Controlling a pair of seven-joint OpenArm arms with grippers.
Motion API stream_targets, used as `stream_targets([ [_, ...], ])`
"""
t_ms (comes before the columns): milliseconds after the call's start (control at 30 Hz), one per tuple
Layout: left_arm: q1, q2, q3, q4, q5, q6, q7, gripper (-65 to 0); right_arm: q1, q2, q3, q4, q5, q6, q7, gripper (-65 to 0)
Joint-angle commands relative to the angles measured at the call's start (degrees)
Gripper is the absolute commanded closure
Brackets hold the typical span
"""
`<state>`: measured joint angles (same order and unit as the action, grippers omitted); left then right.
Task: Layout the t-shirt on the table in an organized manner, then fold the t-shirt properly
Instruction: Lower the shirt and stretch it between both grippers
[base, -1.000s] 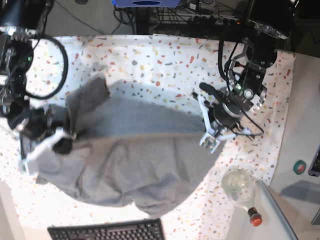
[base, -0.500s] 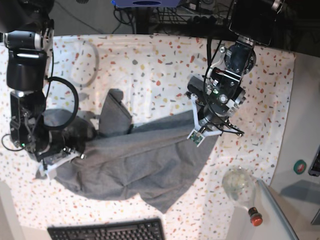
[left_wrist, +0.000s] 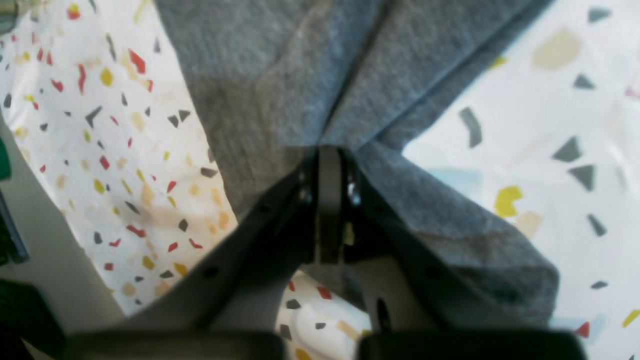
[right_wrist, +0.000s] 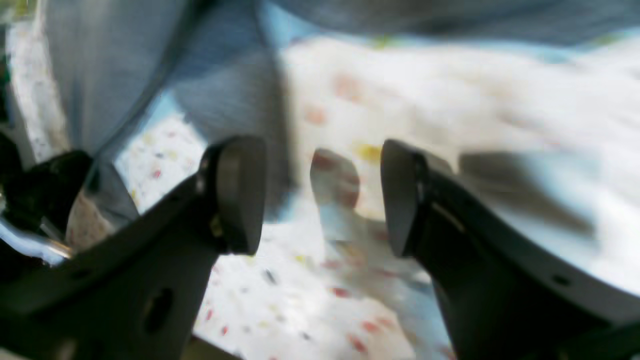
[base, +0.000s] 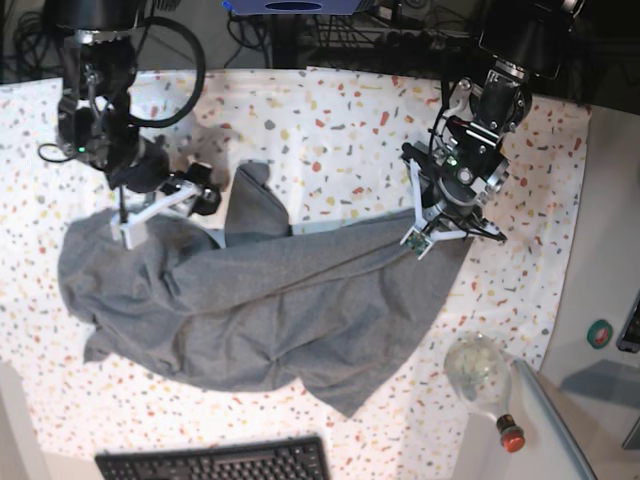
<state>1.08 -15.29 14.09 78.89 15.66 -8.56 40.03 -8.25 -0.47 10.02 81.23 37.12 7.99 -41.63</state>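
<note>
- The left gripper (left_wrist: 327, 165) has its jaws clamped together on an edge of the t-shirt (base: 260, 310); grey cloth fans out ahead of the jaws in taut creases, probably pinned so the garment can be spread flat.
- The right gripper (right_wrist: 320, 195) has its jaws apart with nothing between them; a grey fold lies beyond and to one side, speckled cloth beneath.
- Most of the shirt lies rumpled on the table (base: 330, 110), so laying out looks unfinished.

Blk arms (base: 100, 110), looped blk cables, white claw (base: 150, 208) fingers, green LED
</note>
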Motion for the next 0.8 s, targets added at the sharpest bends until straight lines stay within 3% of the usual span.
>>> stream_targets([
  [0, -0.69, -0.32, -0.24, 0.89, 0.65, 0.60, -0.25, 0.0, 1.17, 0.34, -2.07, -0.66, 0.72, 0.49, 2.11, -35.3],
  [100, -0.60, -0.14, -0.24, 0.89, 0.65, 0.60, -0.25, 0.0, 4.16, 0.34, -4.44, -6.81, 0.72, 0.49, 7.30, -35.4],
  [233, 0.19, -0.32, -0.24, 1.77, 0.74, 0.60, -0.25, 0.0, 8.56, 0.34, -3.74, -13.23, 0.63, 0.23, 8.79, -35.3],
  [400, 1.86, -1.72, -0.42, 6.07, 0.38, 0.60, -0.16, 0.0, 10.40, 1.22, 3.91, -13.32, 0.72, -7.07, 12.40, -35.4],
  [600, 2.30, -1.81, -0.42, 10.12, 0.30, 0.60, -0.16, 0.0, 18.40, 5.52, 4.35, -13.23, 0.72, -7.59, 11.17, -35.4],
  [700, 1.07, -1.46, -0.42, 9.85, 0.21, 0.60, -0.16, 0.0, 25.88, 7.02, 4.35, -19.82, 0.63, -7.68, 7.56, -35.1],
  [767, 0.28, -1.02, -0.42, 9.68, 0.21, 0.60, -0.16, 0.0, 29.83, 8.51, 4.35, -24.31, 0.63, -9.88, 5.89, -35.1],
])
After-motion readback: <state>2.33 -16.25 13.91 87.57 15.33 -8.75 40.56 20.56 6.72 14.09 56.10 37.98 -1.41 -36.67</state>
